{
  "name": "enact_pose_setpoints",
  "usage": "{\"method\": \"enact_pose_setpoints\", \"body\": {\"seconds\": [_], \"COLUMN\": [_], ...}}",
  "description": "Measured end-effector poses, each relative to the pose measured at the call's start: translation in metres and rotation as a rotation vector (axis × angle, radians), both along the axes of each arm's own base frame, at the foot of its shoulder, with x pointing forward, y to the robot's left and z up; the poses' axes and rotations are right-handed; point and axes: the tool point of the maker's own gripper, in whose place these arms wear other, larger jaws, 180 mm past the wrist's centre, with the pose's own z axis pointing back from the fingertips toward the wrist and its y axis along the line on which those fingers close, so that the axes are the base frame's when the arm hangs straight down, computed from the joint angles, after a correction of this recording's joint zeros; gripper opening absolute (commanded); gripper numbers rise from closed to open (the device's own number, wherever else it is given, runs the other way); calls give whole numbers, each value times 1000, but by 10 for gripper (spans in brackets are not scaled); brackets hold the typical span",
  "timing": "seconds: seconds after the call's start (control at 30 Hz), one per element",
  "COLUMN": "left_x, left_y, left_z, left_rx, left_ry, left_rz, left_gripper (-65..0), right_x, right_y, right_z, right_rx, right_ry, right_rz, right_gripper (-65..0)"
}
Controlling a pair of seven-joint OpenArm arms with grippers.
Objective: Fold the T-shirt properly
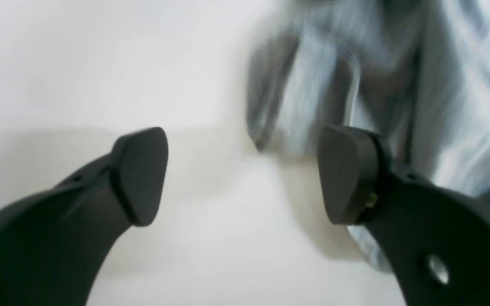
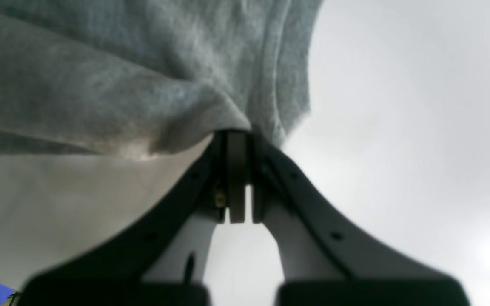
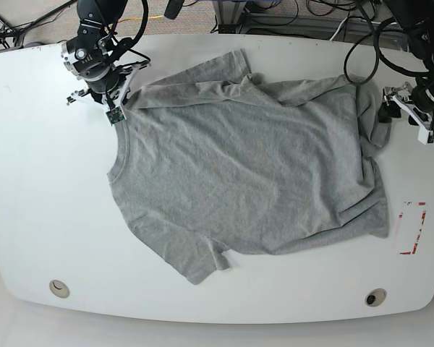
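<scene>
The light grey T-shirt (image 3: 246, 166) lies spread and wrinkled on the white table (image 3: 43, 181), neck toward the left of the base view and hem toward the right. My right gripper (image 3: 121, 103) is at the back left, shut on a pinch of fabric (image 2: 121, 76) by the collar and shoulder, its fingertips (image 2: 238, 138) pressed together. At the right edge, my left gripper (image 3: 401, 112) is beside the bunched hem corner. In the left wrist view it (image 1: 245, 174) stands open with nothing between the pads, and blurred shirt cloth (image 1: 462, 85) hangs just beyond the right pad.
A red-and-white marker (image 3: 412, 228) lies on the table right of the hem. Round holes (image 3: 58, 289) (image 3: 376, 297) sit near the front edge. Cables (image 3: 296, 18) run along the back edge behind both arms.
</scene>
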Motion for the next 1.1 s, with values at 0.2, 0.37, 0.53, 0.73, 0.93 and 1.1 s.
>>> {"method": "enact_pose_setpoints", "body": {"seconds": [0.2,0.37,0.53,0.73,0.93,1.1], "left_x": [16,23,24,20,-5,-29], "left_y": [-19,-22,-22,-28,-16,-10], "left_z": [-2,-10,-12,-18,-16,-7], "left_rx": [-44,-76,-87,-88,-43,42], "left_ry": [-28,-14,-15,8,30,63], "left_rz": [-35,-33,-27,-47,-29,-58], "left_gripper": [-132,-136,-425,-649,-644,-644], "right_x": [0,1,2,8,9,2], "right_y": [1,1,-11,-12,-5,7], "right_z": [0,1,3,7,9,10], "right_rx": [4,5,-4,-3,64,181], "right_ry": [-2,-5,-12,-30,-47,-64], "right_rz": [-2,-1,-36,-42,-52,-61], "right_gripper": [-650,-650,-650,-650,-640,-563]}}
